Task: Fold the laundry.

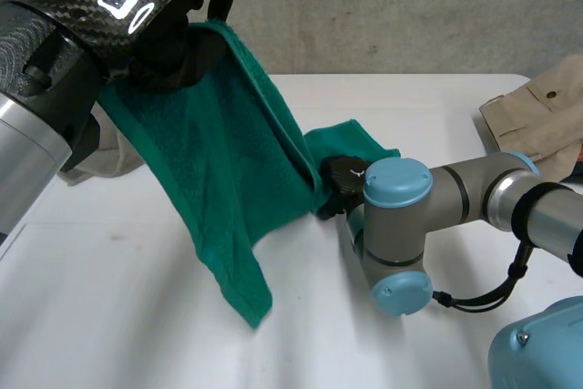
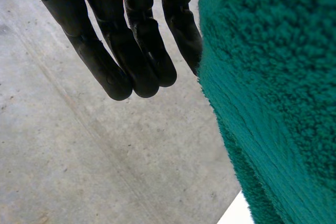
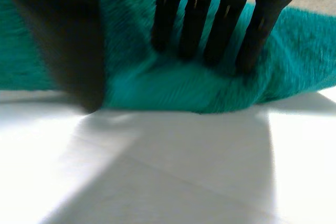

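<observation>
Towel [image 1: 219, 161], green terry: you have one end raised above the table [image 1: 137, 316] at your left hand [image 1: 168, 47], and the cloth slopes down from there to the table's middle, with a loose corner hanging just over the surface on the near side. In the left wrist view the towel [image 2: 273, 103] lies against the side of that hand [image 2: 131, 51]; you cannot tell from any view whether the hand grips it or merely carries it. Your right hand [image 1: 339, 179] is low on the table at the towel's far end, where the cloth bunches into a fold. In its wrist view the hand [image 3: 197, 19] is released: straight fingertips [image 3: 247, 56] press down into the towel [image 3: 168, 90], and the thumb [image 3: 73, 51] stands apart beside them, at the cloth's edge. A beige garment [image 1: 537, 120] lies at the table's right edge, well apart from the towel. A pale cloth [image 1: 114, 157] sits behind your left arm.
</observation>
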### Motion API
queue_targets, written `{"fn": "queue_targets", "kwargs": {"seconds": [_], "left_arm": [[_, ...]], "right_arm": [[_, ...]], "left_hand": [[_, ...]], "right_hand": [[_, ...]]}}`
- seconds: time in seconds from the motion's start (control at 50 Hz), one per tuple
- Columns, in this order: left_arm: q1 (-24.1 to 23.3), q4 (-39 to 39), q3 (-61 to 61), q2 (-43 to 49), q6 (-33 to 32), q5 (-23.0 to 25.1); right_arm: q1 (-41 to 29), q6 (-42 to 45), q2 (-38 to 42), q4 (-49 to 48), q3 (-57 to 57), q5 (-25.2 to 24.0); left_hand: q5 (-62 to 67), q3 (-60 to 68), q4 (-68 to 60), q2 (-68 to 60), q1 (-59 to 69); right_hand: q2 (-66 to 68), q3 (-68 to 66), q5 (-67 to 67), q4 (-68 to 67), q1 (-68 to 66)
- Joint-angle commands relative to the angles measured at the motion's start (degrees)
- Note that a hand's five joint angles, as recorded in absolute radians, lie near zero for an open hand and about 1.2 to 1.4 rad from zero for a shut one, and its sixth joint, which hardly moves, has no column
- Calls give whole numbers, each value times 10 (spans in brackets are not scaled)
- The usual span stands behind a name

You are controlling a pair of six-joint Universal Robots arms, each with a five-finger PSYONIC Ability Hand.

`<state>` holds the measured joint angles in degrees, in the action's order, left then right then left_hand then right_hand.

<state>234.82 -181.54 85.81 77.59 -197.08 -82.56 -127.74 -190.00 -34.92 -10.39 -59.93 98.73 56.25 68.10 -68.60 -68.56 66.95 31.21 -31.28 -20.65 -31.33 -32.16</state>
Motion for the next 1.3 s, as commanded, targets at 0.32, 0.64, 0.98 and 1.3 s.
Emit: {"fn": "queue_targets", "kwargs": {"seconds": [0.32, 0.64, 0.98, 1.3], "left_arm": [[32, 0, 2, -2, 6, -5], [244, 1, 72, 31, 39, 77], [252, 70, 3, 309, -74, 123], [224, -358, -266, 339, -4, 39]], "right_arm": [[3, -56, -50, 52, -10, -6], [248, 275, -363, 305, -34, -270], [278, 650, -272, 556, 17, -265], [259, 311, -236, -123, 164, -113]], "left_hand": [[137, 119, -114, -114, 131], [137, 119, -114, -114, 131], [137, 119, -114, -114, 131], [137, 119, -114, -114, 131]], "right_hand": [[488, -487, -493, -487, -478], [488, -487, -493, -487, -478], [488, -487, -493, -487, -478], [488, -487, -493, -487, -478]]}}
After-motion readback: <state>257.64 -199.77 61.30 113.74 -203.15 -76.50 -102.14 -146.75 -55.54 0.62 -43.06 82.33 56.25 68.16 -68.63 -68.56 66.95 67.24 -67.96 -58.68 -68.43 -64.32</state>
